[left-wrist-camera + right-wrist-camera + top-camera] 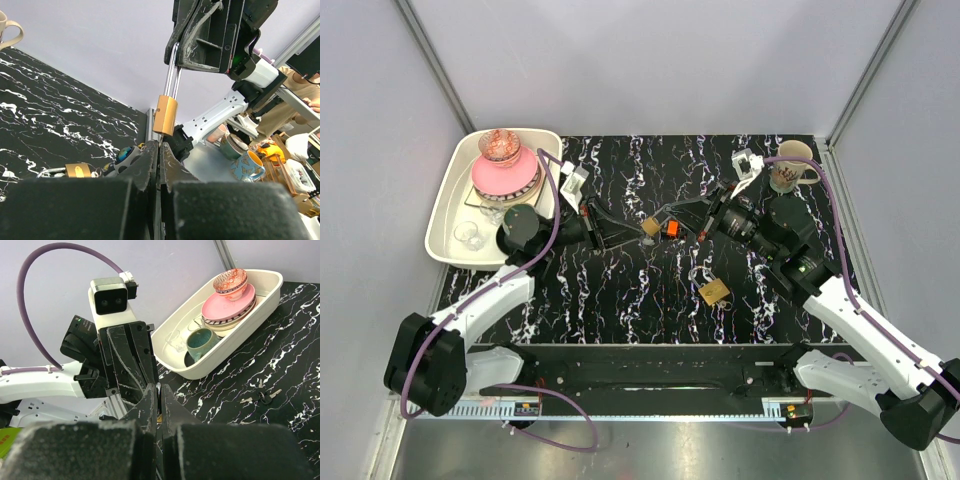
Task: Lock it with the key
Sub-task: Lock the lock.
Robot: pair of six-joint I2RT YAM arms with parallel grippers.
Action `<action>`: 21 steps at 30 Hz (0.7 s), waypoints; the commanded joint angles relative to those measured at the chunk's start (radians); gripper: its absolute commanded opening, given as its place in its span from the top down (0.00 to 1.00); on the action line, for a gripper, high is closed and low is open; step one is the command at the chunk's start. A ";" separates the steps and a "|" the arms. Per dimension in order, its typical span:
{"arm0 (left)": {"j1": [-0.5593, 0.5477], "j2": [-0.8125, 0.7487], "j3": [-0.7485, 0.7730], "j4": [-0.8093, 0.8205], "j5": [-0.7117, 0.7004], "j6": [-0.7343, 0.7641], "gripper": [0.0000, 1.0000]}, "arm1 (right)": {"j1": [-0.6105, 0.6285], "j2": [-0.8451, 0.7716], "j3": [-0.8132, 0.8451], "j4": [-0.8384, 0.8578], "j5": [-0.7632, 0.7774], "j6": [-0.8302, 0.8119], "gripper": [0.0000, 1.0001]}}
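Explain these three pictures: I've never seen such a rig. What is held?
Two robot arms with two-finger grippers share a black marbled table. One picture looks down from above; the others come from each wrist's camera. The right gripper holds a brass padlock by its shackle; the left gripper is shut right at its body. A small silver key is held in the left gripper's tips. A second brass padlock, a white dish tray and a beige mug also sit there.
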State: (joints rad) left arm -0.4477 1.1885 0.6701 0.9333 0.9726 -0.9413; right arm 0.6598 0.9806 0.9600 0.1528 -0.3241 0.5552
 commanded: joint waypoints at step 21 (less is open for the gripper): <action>0.070 -0.248 -0.263 -0.186 -0.058 0.154 1.00 | -0.011 -0.003 0.023 0.021 0.002 -0.017 1.00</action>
State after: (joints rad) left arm -0.3916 1.0000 0.4496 0.8021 0.9459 -0.8429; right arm 0.6540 0.9836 0.9600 0.1211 -0.3481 0.5541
